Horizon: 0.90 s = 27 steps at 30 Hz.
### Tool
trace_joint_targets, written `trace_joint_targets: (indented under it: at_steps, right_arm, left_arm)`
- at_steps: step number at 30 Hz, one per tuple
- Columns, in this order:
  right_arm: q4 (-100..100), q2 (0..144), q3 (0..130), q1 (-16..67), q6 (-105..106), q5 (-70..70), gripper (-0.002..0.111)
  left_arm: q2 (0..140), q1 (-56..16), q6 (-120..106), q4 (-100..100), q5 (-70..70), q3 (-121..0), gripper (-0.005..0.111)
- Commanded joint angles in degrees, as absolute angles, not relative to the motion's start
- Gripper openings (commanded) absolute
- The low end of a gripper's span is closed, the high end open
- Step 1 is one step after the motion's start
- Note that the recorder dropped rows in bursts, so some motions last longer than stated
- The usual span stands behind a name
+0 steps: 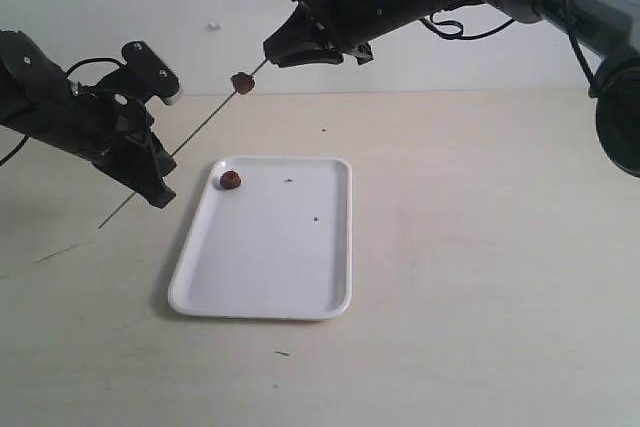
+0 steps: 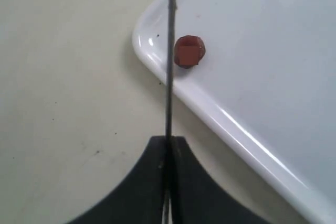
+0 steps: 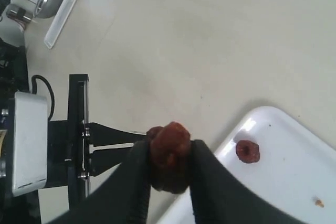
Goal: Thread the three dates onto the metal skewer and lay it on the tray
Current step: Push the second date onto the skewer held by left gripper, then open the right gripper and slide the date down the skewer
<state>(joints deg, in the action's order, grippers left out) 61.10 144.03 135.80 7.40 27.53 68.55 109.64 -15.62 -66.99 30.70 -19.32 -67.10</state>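
The tray (image 1: 262, 292) lies flat on the table (image 1: 480, 267), a little left of the middle. One date (image 1: 230, 180) sits inside it, in the far left corner, close against the rim. Above and beyond that corner, clear of the table, the metal skewer (image 1: 205, 123) slants up from lower left to upper right. The left gripper (image 1: 158, 179) holds its lower stretch, left of the tray, and a short tail of the rod sticks out below the grip. Higher up, a second date (image 1: 242, 82) sits on the rod (pierced, as far as I can tell). The right gripper (image 1: 272, 55) is just beyond it, reaching in from the right, with a date (image 3: 169, 156) between its fingers (image 3: 135, 174).
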Motion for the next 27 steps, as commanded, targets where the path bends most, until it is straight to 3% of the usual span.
trace_joint_targets:
  at_steps: [1,27]
  right_arm:
    - [59.75,143.32,135.76,9.38,28.2,69.96,0.024]
    - [57.89,144.41,135.76,14.97,28.45,69.96,0.024]
  left_arm:
    - [109.36,-15.89,-67.04,32.24,-17.66,-67.31,0.0]
    - [109.36,-15.91,-67.04,34.86,-17.3,-67.31,0.0]
